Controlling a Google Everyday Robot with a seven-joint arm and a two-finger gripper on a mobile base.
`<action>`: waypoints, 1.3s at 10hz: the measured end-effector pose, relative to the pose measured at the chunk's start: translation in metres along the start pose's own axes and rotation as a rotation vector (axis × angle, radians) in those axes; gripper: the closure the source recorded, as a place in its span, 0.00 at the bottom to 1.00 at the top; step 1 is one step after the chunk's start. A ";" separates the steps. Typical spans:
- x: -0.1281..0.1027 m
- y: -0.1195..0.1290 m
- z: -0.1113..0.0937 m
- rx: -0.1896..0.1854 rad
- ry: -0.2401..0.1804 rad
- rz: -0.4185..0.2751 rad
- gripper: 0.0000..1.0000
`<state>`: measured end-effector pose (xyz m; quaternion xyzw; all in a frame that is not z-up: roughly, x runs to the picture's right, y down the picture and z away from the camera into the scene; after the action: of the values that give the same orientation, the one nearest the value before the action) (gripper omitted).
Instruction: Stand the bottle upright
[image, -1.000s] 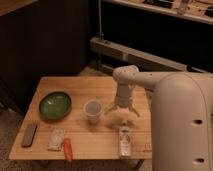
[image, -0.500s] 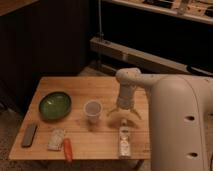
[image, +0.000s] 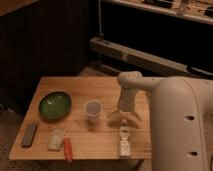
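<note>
Along the near edge of the wooden table (image: 90, 86), toward its right corner, the bottle (image: 124, 142) is seen lying on its side, its length running from the near edge toward the far side. To its left, a red-orange tube (image: 67, 149) is laid close to the same edge, with a pale packet (image: 56, 139) just beside it and a dark flat object (image: 29, 135) near the left corner.

Slightly farther back, a translucent cup (image: 93, 111) is stood upright near the table's middle. To its right, the gripper (image: 125, 118) is held pointing downward over the far end of the bottle. Its two fingers are spread wide and nothing is grasped between them. Whether the fingertips touch the bottle cannot be told.

A green bowl (image: 55, 105) is placed on the left part of the table, well apart from the bottle. The white arm (image: 175, 112) is seen reaching in from the right. Beyond the table, a metal rail (image: 130, 56) is visible against a dark background.
</note>
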<state>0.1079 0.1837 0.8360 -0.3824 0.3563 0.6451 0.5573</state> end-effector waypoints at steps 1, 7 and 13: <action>-0.002 -0.002 0.002 -0.008 0.003 -0.002 0.00; -0.007 -0.009 0.011 -0.004 0.056 0.001 0.00; -0.012 -0.003 0.013 0.004 0.020 -0.009 0.00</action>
<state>0.1104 0.1908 0.8523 -0.3893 0.3613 0.6381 0.5574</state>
